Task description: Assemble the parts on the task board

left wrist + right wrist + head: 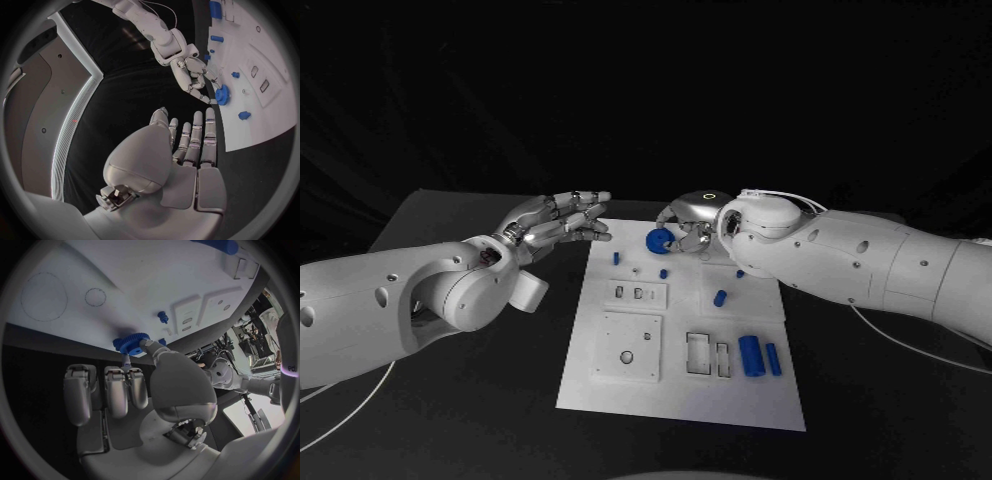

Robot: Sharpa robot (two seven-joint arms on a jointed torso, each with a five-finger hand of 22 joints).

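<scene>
The white task board (678, 395) lies in the middle of the black table. My right hand (691, 226) hovers over the board's far edge and pinches a blue gear (659, 240) between thumb and a finger; the right wrist view shows the gear (130, 342) at the fingertips, just above the board (125, 280). My left hand (560, 222) floats beside the board's far left corner, fingers stretched out and holding nothing. From the left wrist, that hand (187, 150) points toward the gear (222, 93). Small blue pegs (616, 258) (664, 272) (720, 297) stand on the board.
Two blue cylinders (750, 355) (773, 358) lie near the board's right edge, next to rectangular slots (700, 353). A square recessed plate (630, 345) and small pockets (640, 294) sit on the board's left half. Bare black table surrounds the board.
</scene>
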